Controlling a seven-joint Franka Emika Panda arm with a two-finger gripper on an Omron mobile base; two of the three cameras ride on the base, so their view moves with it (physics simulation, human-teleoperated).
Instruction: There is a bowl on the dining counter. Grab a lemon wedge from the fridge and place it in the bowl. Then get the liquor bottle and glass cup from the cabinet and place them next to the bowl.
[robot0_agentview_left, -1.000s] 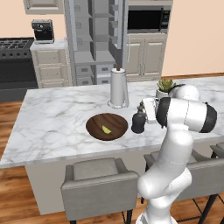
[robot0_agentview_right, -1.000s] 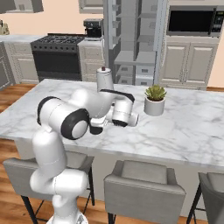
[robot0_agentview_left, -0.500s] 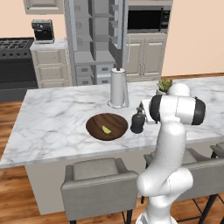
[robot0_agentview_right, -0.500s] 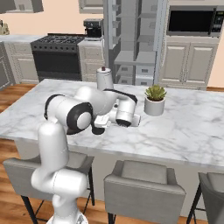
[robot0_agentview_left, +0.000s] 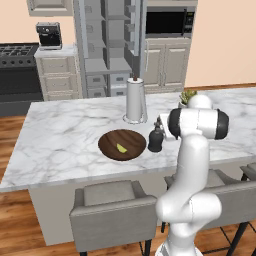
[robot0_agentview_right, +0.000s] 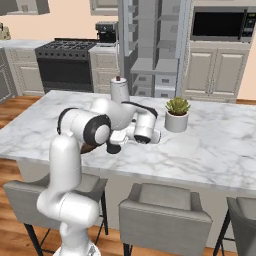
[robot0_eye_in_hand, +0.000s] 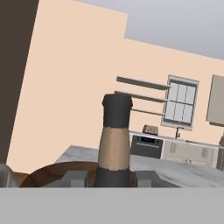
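Gripper (robot0_eye_in_hand: 107, 178) clenched on liquor bottle (robot0_agentview_left: 155, 139), one finger (robot0_eye_in_hand: 74, 178) on each side of the bottle base in the hand view, neck and dark cap upright directly ahead. Bottle standing on dining counter (robot0_agentview_left: 60, 145), just beside the right rim of bowl (robot0_agentview_left: 122, 145). Lemon wedge (robot0_agentview_left: 121, 148) lying inside the bowl, near its centre. Grey stools (robot0_agentview_left: 113, 212) along the near edge of the counter. Behind the bottle and bowl, a white paper-towel roll (robot0_agentview_left: 135, 99) upright on the marble. Farther right, a small potted plant (robot0_agentview_right: 176, 114) on the same top. Beyond the counter, fridge (robot0_agentview_left: 107, 40) with doors open, grey shelves exposed.
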